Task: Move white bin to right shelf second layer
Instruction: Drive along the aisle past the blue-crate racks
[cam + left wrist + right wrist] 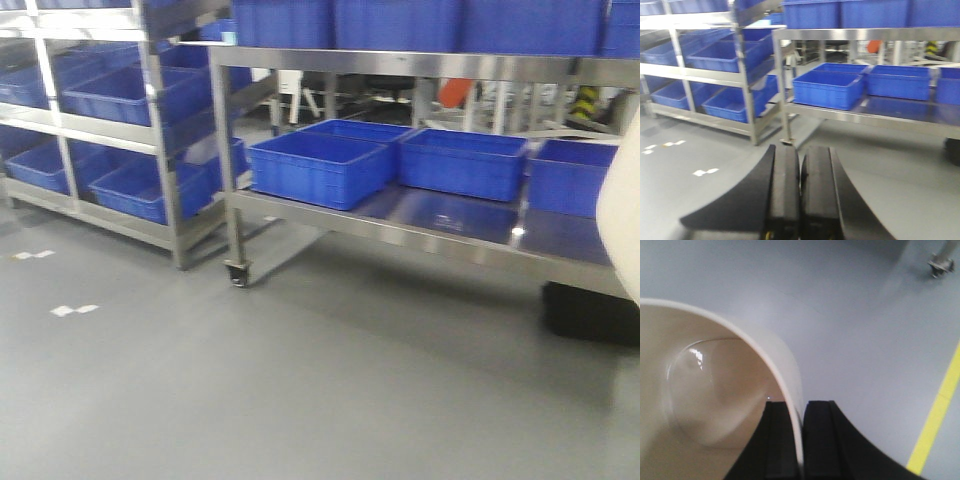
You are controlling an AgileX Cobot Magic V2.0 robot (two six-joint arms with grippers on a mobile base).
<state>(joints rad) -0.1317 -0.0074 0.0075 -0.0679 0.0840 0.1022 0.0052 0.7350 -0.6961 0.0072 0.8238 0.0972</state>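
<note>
Facing grey floor [300, 400] and, on it, a wheeled steel rack [400, 234], taken here as landmark. On the rack's lower level, blue crates [320, 165] in a row; more along its top level. Left of the rack, a second steel shelving unit [160, 130], likewise loaded with blue. Off the rack's right end, level with its lower shelf, the white bin [715, 390], wall pinched at the rim by the right gripper [801, 410], clamped narrow on it. Before the rack, the left gripper [800, 152], fingers pressed together, holding nothing. Under the rack's left post, a small caster [238, 273].
</note>
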